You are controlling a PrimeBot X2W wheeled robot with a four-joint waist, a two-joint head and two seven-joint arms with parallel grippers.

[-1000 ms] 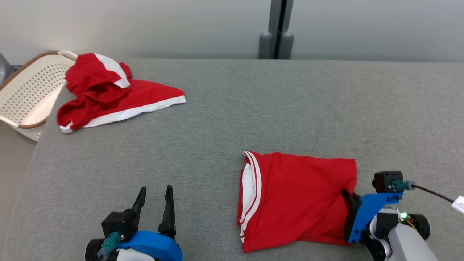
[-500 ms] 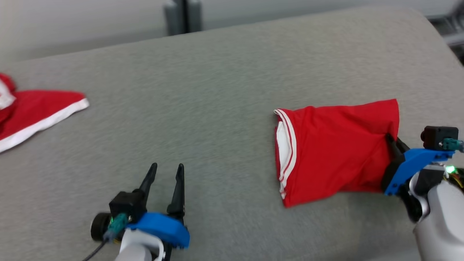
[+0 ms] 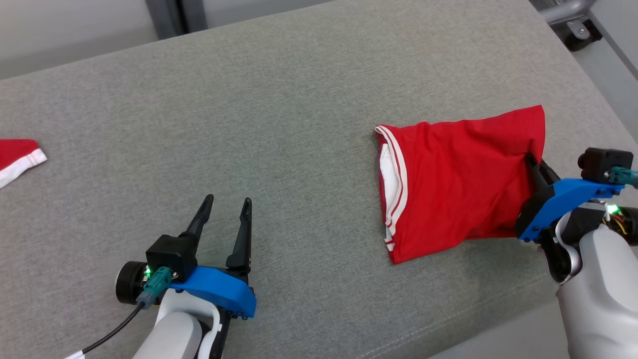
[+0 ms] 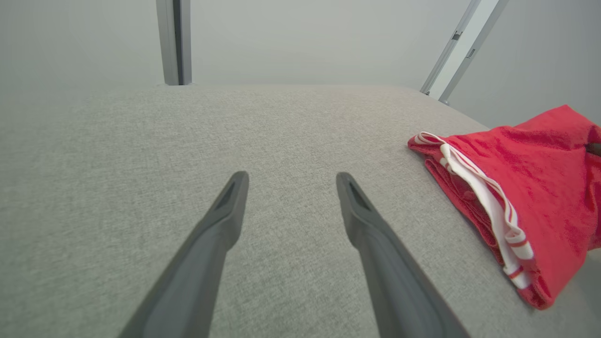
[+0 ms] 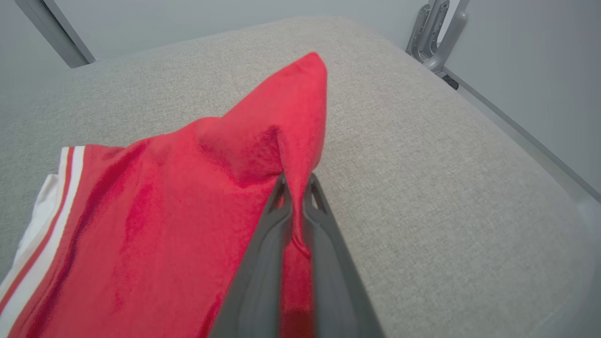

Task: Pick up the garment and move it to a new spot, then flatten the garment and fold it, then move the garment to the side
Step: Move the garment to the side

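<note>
Our right hand pinches an edge of the garment, which lies folded on the desk just ahead of it. Our left hand is wide open, empty. We should slide it slowly, perhaps low, to keep the folds.

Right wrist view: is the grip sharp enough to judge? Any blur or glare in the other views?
Right wrist view: sharp at the pinch, right gripper shut on the garment; fingers softer near the bottom edge. Left wrist view: even light, no glare, left gripper open. Head view: sharp.

Red garment on grey table
</note>
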